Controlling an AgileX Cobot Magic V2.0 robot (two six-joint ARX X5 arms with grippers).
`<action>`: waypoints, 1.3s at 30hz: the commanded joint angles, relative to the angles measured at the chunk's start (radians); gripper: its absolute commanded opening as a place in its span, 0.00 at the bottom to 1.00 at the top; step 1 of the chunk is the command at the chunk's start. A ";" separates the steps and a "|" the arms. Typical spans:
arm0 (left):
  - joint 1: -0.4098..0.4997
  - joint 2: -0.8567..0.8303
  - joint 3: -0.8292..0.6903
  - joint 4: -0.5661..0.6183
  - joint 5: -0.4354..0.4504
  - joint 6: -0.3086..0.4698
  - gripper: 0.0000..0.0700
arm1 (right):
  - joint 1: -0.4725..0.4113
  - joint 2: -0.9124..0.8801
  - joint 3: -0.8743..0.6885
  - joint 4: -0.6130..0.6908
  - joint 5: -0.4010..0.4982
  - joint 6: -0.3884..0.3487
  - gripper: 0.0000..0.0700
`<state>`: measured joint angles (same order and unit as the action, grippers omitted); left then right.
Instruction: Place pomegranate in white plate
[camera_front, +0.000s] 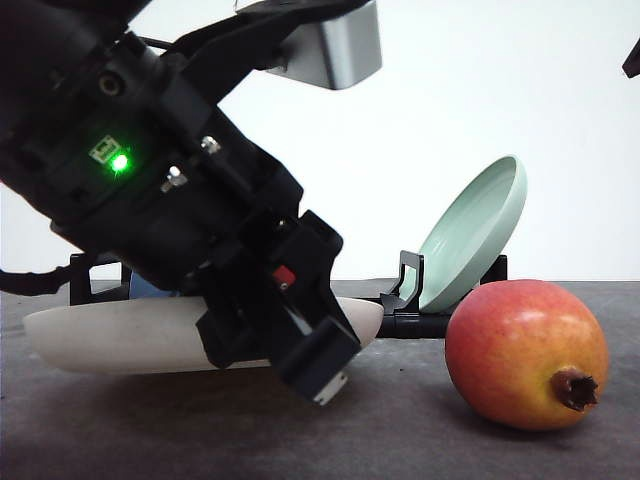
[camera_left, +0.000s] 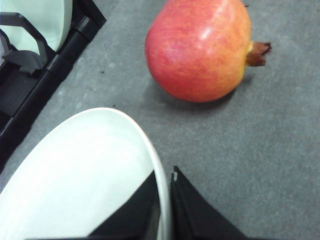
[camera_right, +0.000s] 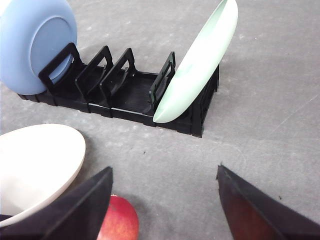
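Note:
The pomegranate (camera_front: 520, 350) lies on the grey table at the right, its crown stub pointing right; it also shows in the left wrist view (camera_left: 200, 50). The white plate (camera_front: 110, 335) sits low at the left, apart from the fruit. My left gripper (camera_front: 325, 375) is shut on its right rim, and the left wrist view shows the plate (camera_left: 85, 175) with the rim pinched between the fingers of the left gripper (camera_left: 165, 172). My right gripper (camera_right: 164, 172) hangs open above the table, with the pomegranate (camera_right: 120, 220) partly hidden behind one finger and the white plate (camera_right: 35, 160) beside it.
A black dish rack (camera_right: 130, 100) stands behind the plate and the fruit. It holds a pale green plate (camera_front: 478, 235) leaning at its right end and a blue plate (camera_right: 35, 42) at its left end. Bare grey table lies in front of and right of the fruit.

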<state>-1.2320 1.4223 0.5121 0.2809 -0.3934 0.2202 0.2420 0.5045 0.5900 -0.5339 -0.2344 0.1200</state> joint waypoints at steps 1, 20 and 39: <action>-0.014 0.016 0.004 0.011 0.002 -0.005 0.10 | 0.005 0.004 0.014 0.009 0.001 0.003 0.60; 0.202 -0.331 0.091 -0.433 0.402 -0.340 0.51 | 0.005 0.004 0.014 0.009 0.001 0.003 0.60; 0.877 -0.707 0.091 -0.775 0.508 -0.307 0.51 | 0.005 0.004 0.014 -0.010 -0.002 0.009 0.60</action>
<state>-0.3649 0.7131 0.5926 -0.4991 0.0973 -0.1006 0.2420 0.5045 0.5900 -0.5458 -0.2348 0.1208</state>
